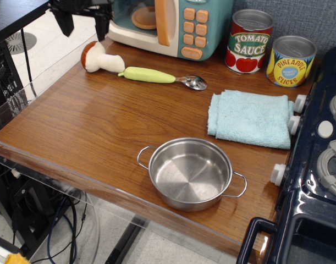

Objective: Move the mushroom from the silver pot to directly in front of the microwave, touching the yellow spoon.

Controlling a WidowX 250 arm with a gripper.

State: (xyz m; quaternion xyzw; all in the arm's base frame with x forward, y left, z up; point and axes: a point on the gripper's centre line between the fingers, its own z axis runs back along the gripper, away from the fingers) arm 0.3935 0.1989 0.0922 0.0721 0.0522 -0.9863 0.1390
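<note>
The mushroom (102,58) lies on its side in front of the microwave (168,25), stem end against the yellow spoon (157,76). The silver pot (190,173) is empty. The gripper (81,19) hangs above, jaws spread, holding nothing. The task looks essentially complete.

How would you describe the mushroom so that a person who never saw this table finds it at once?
Look at the toy microwave at the back of the wooden counter. Just in front of its left corner lies the mushroom on its side, its stem end meeting the yellow spoon. It is the only soft thing with a reddish-brown cap and cream stem.
</note>
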